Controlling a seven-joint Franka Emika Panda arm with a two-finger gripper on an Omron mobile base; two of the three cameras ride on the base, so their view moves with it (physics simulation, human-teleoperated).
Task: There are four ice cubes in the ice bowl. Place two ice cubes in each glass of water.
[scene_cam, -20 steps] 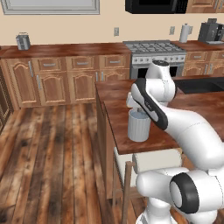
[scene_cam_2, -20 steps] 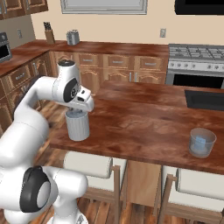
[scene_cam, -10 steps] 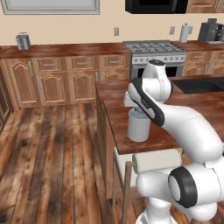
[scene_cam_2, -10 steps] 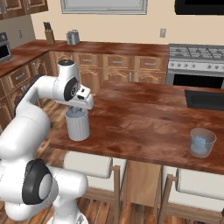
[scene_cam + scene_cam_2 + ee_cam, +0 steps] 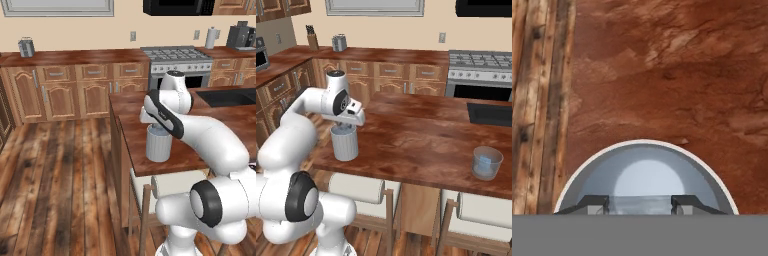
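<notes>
The claw hung directly over the mouth of the ribbed grey-white glass, with nothing standing between the two. Well off to its side along the same counter stood the short blue-tinted glass, a pale ice cube resting inside it. Past the claw, across the wooden island counter, lay a dark sink; beyond that ran wall cabinets with a steel range, a toaster and a knife block. White stools were tucked under the near counter edge, and a plank floor spread below.

In the hand view the two dark fingertips stood apart with a translucent, pale ice cube clamped between them, so the claw was grasping the cube. The cube sat just above the ribbed glass's round rim, over its pale interior, near the counter's edge.
</notes>
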